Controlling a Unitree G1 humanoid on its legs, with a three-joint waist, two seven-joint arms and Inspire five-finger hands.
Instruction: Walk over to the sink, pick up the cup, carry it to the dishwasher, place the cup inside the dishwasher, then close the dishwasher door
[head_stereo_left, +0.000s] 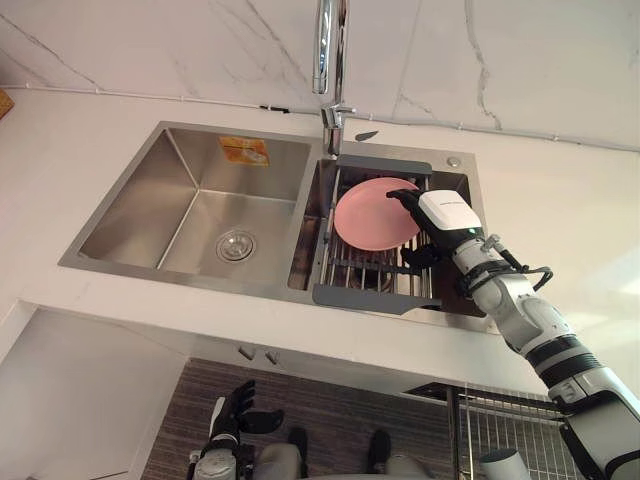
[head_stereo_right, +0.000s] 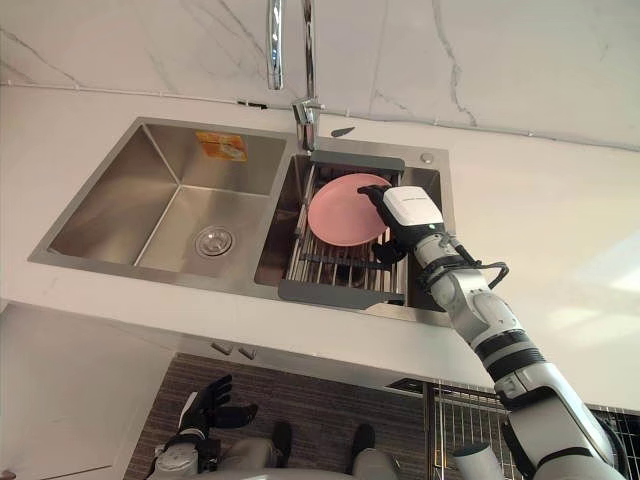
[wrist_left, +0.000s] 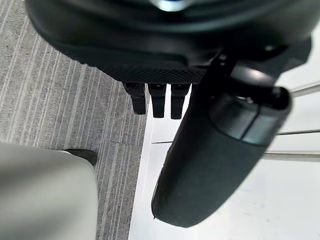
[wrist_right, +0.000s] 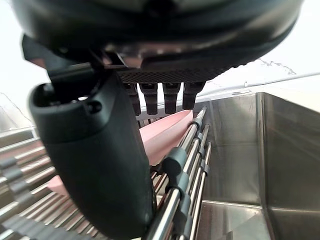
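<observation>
A pink plate (head_stereo_left: 365, 215) lies tilted on a grey roll-up drying rack (head_stereo_left: 360, 296) over the sink's right basin. My right hand (head_stereo_left: 445, 212) reaches over the rack from the right. It is open, with its straight fingers (wrist_right: 162, 97) at the plate's right edge and its thumb (wrist_right: 95, 165) spread below. Past the fingers, the right wrist view has the pink plate (wrist_right: 167, 132) resting on the rack's bars. I see no cup in or around the sink. My left hand (head_stereo_left: 232, 408) hangs low in front of the counter, open and holding nothing.
The steel sink's left basin (head_stereo_left: 200, 215) holds only its drain. A chrome faucet (head_stereo_left: 330, 70) rises behind the divider. White countertop surrounds the sink, with a marble wall behind. A wire dishwasher rack (head_stereo_left: 510, 420) shows below the counter at lower right.
</observation>
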